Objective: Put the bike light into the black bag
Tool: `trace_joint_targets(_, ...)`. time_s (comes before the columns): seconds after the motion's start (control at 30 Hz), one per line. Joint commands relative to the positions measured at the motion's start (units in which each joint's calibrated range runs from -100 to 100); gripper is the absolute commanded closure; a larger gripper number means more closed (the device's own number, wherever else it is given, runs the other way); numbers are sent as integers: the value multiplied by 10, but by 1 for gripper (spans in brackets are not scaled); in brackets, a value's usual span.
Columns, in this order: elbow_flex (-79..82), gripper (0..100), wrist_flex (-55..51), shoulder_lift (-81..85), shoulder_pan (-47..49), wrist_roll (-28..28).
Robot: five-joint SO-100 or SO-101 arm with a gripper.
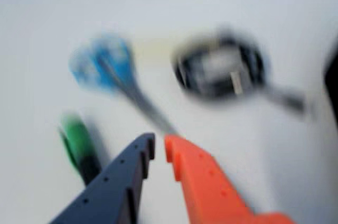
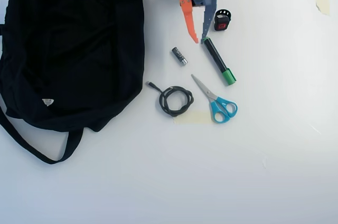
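- The claw point(image 2: 199, 40) hangs over the top edge of the desk point(image 2: 274, 145), its orange and blue fingers apart and holding nothing.
- The bike light point(image 2: 222, 21) lies near the top edge, just beside the blue finger, not gripped.
- The black bag point(image 2: 68, 49) fills the top left corner, well apart from the light.
- A battery point(image 2: 179, 55), a marker point(image 2: 219, 61) with a green cap, a coiled cable point(image 2: 176, 100) and blue-handled scissors point(image 2: 215, 100) lie mid-desk.
- The wrist view is blurred; scissors, cable and green cap show beyond the parted fingertips.
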State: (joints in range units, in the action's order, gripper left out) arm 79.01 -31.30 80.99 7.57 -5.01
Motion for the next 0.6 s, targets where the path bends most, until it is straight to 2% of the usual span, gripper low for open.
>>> trace_joint_targets(0.0,-87,98,90,-80,9,1)
trace_joint_targets(0.13,-141,98,147,-166,10,4)
trace_joint_targets(0.57,-287,98,233,-364,8,5)
